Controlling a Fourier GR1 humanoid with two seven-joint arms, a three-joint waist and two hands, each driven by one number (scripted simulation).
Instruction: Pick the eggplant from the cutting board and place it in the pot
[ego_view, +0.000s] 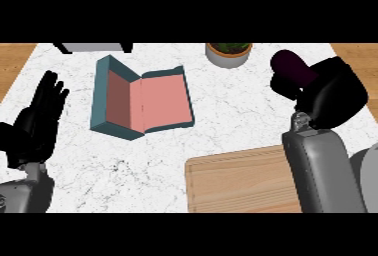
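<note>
Pale wooden cutting board (236, 182) lies below the right hand (332, 97), curled round the glossy eggplant (293, 67).

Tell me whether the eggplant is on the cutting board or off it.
Off: the right hand holds the eggplant above the counter, beyond the cutting board.

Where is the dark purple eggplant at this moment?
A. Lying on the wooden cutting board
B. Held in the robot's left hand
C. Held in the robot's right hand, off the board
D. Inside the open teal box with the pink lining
C: the black right hand is curled round the dark purple eggplant above the white marble counter, beyond the wooden cutting board.
</note>
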